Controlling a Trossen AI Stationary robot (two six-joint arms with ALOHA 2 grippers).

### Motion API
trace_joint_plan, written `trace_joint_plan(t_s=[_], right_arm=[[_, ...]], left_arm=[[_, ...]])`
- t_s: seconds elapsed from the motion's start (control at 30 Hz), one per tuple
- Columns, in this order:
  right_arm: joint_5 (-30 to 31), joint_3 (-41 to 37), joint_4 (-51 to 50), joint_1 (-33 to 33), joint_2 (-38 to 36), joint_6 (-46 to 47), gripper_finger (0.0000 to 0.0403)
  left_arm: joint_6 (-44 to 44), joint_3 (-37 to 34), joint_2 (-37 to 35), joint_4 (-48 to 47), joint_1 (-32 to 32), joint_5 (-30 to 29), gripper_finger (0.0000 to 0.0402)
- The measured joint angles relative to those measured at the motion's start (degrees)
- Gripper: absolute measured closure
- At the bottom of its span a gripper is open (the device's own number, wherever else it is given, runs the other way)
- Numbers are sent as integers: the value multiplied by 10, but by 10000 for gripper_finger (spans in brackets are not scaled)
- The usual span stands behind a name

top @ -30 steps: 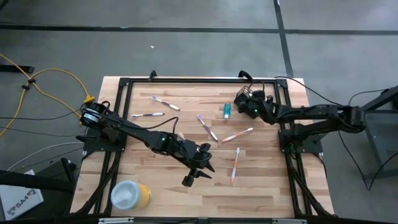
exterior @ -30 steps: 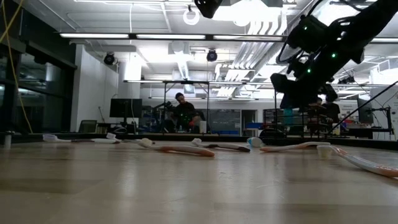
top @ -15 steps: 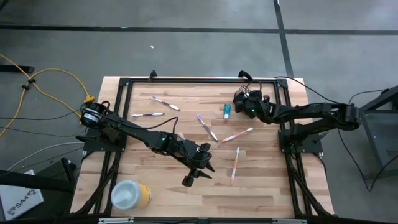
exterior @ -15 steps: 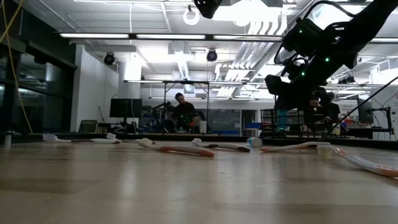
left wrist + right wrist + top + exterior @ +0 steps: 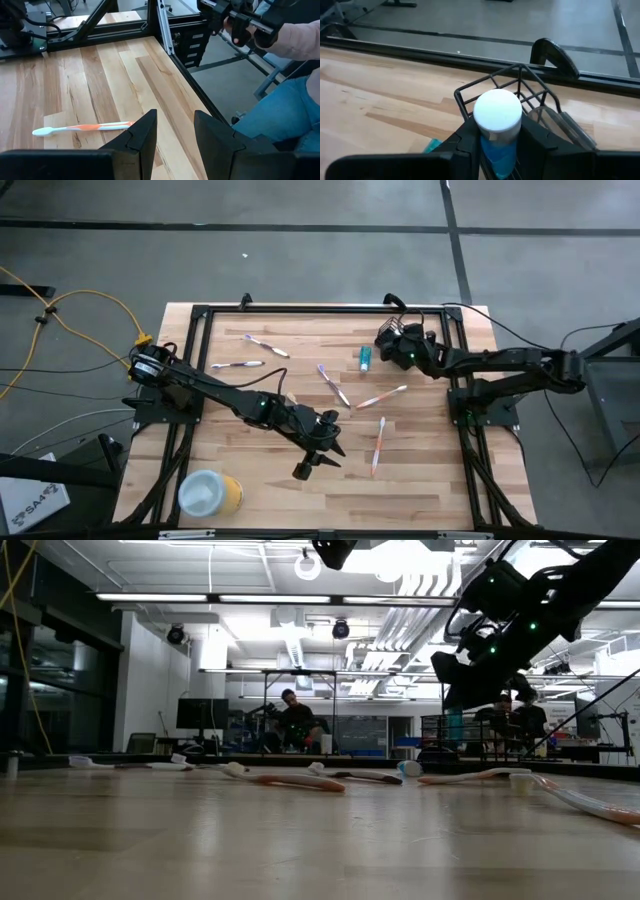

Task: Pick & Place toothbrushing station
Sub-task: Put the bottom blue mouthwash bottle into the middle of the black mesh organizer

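My right gripper (image 5: pixel 388 340) hangs over the table's far right part, shut on a blue tube with a white cap (image 5: pixel 497 117). Just beyond the tube stands the black wire holder (image 5: pixel 520 75). A second blue tube (image 5: pixel 366 358) lies on the wood nearby. Several thin toothbrushes lie flat and scattered: (image 5: pixel 265 345), (image 5: pixel 333 383), (image 5: pixel 379 442). My left gripper (image 5: pixel 335 448) is raised over the table's middle, open, with nothing between its fingers. An orange-handled toothbrush (image 5: pixel 82 128) lies below it. My right gripper pinches the blue tube by its body just under the white cap (image 5: pixel 496 145), one finger on each side. The tube is lifted clear of the table. Its cap end points up toward the wrist camera. The lower part of the tube is hidden between the fingers.
A yellow cylinder with a white top (image 5: pixel 210 493) stands at the near left. A black metal frame (image 5: pixel 320 309) runs around the table. A person's sleeve and leg (image 5: pixel 295 100) show beyond the table's near edge. Bare wood lies along the near edge.
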Motion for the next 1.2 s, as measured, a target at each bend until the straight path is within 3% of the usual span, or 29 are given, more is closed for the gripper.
trace_joint_plan(t_s=[0.53, 1.2], right_arm=[[10, 0, -57, 0, -20, 19, 319], [-3, 1, -58, -2, -20, 31, 311]], left_arm=[[0, 0, 0, 7, 0, 0, 274], [-3, 0, 0, 14, -2, 0, 274]])
